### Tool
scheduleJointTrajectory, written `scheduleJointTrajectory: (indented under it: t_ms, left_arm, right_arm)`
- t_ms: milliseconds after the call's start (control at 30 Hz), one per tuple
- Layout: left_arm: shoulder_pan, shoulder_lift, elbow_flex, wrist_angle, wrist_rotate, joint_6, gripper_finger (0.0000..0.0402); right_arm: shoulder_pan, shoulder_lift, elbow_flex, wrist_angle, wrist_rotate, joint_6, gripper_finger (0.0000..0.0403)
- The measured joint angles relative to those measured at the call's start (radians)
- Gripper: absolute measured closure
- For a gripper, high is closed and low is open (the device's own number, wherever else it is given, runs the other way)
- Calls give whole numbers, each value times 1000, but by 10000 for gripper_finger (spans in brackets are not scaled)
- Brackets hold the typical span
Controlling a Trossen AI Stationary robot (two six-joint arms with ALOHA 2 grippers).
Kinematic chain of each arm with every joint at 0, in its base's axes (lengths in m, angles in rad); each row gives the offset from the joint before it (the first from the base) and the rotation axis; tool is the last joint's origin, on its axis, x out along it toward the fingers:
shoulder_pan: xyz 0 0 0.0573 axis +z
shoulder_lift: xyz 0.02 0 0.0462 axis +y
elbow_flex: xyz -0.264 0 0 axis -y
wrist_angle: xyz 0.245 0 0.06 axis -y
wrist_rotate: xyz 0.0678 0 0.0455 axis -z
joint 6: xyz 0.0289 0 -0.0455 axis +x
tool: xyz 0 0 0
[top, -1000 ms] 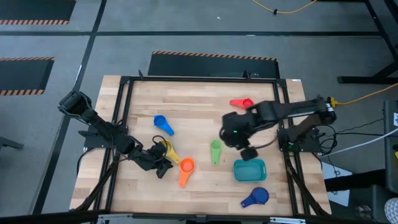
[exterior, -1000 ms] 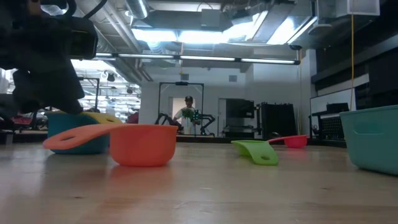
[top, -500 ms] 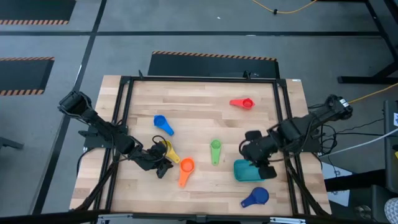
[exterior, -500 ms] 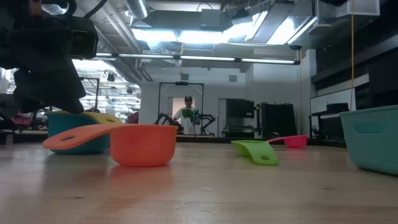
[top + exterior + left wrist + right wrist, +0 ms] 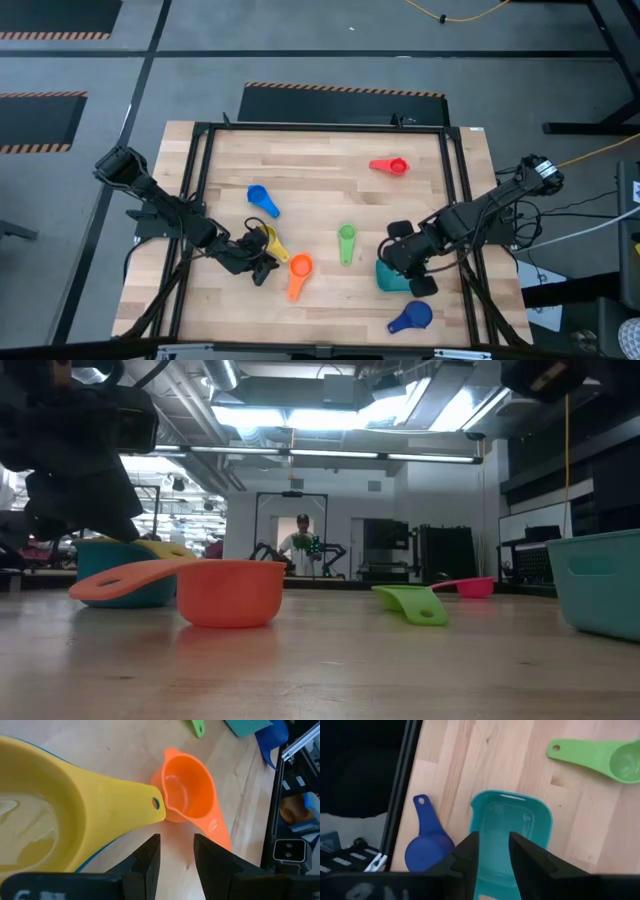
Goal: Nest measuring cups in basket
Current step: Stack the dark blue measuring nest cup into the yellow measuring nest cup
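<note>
**Both grippers parted and empty: basket could get shoved, yellow handle could slip**

From the high view, I have the right gripper [image 5: 413, 268] hanging over the teal basket [image 5: 392, 277] near the table's right edge, with the dark blue cup [image 5: 412, 317] just in front of it. My left gripper [image 5: 254, 262] sits over the yellow cup [image 5: 272, 243], the orange cup [image 5: 299, 272] close beside. The green cup [image 5: 346, 241], light blue cup [image 5: 262, 199] and red cup [image 5: 390, 165] lie scattered apart. The yellow cup is nested in a teal container; the basket looks empty.

The low view puts the orange cup [image 5: 215, 592] in front, a teal-blue shape with a yellow rim behind it, and the basket [image 5: 597, 582] at the right edge. Both grippers are above the table, so a descent could land on a rim.

On the left wrist view the fingers [image 5: 145, 865] stand slightly apart with nothing between them. The yellow cup's handle [image 5: 125, 807] ends just ahead of them, touching or overlapping the orange cup [image 5: 188, 795]. If I close there, I expect the thin handle to squirt out or drag the orange cup along.

On the right wrist view the fingers [image 5: 467, 855] are also slightly parted and empty, straddling the basket's near wall [image 5: 510, 822]. Closing or dropping here risks tipping or pushing the light basket toward the table edge and the dark blue cup [image 5: 426, 848].
</note>
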Motion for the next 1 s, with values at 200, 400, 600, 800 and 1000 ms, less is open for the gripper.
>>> scheduleJointTrajectory:
  t_ms: [200, 400, 600, 800, 1000]
  left_arm:
    - [0, 0, 0, 0, -1, 0, 291]
    - [0, 0, 0, 0, -1, -4, 291]
    - [0, 0, 0, 7, -1, -8, 291]
    - [0, 0, 0, 15, 0, -10, 291]
    - [0, 0, 0, 23, 2, -6, 291]
  right_arm:
    - [-3, 0, 0, 64, -1, 14, 292]
    - [-4, 0, 0, 148, -63, 29, 292]
    - [-4, 3, 0, 178, -124, 35, 292]
    - [-5, 32, 0, 207, -158, 31, 292]
    - [-5, 68, 0, 252, -142, 7, 292]
